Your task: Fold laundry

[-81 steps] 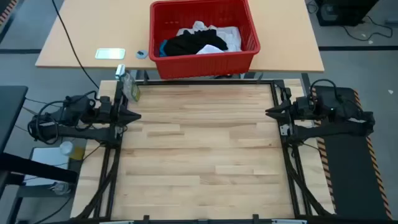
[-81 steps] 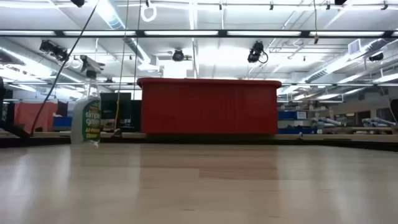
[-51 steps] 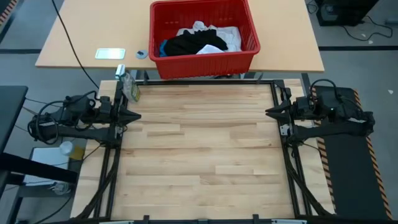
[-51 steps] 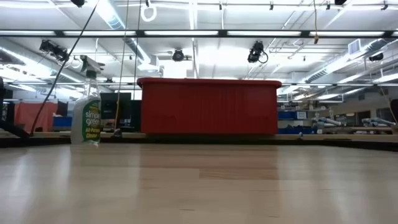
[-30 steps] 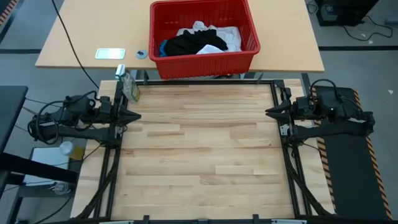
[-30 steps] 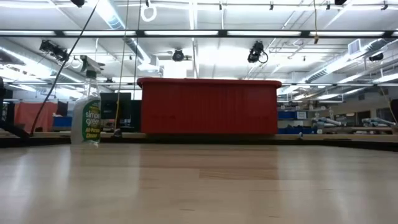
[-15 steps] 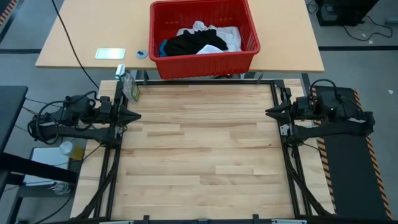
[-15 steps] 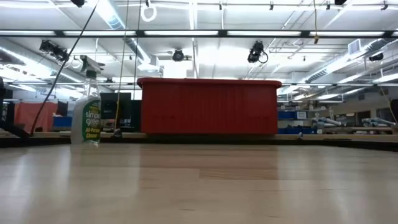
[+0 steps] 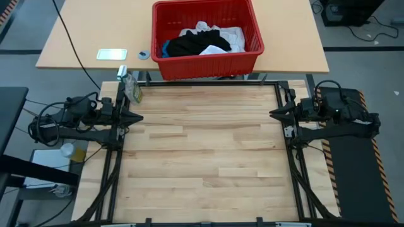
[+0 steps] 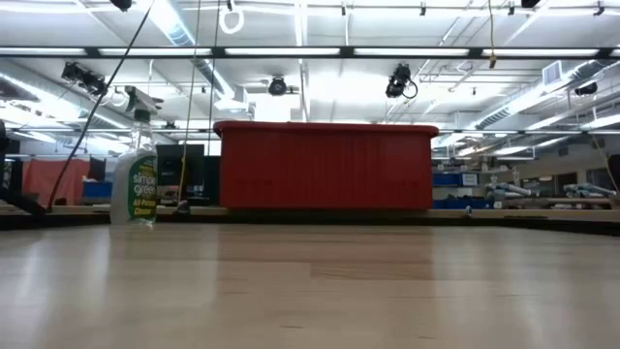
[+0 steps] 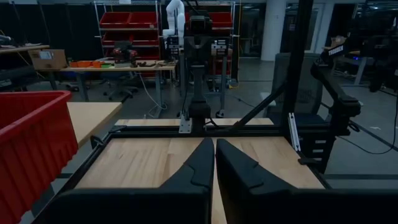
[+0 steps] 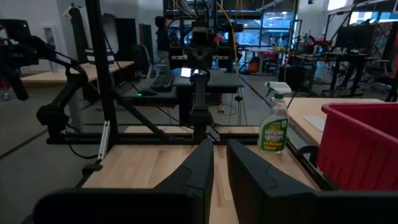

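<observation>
- Planks of pale, smooth wood made the rectangular table (image 9: 202,157).
- Ribbed red plastic basket (image 9: 208,63) behind it held the crumpled laundry (image 9: 202,41): soft black, white and blue cloth.
- Left gripper (image 9: 138,117) at the left edge: pointed fingers pressed together, empty.
- Right gripper (image 9: 273,114) at the right edge: a narrow slit between fingers, empty.

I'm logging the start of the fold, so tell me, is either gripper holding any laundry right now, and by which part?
Nothing is held. The left gripper and right gripper rest empty at the table's sides; the laundry lies in the red basket.
</observation>
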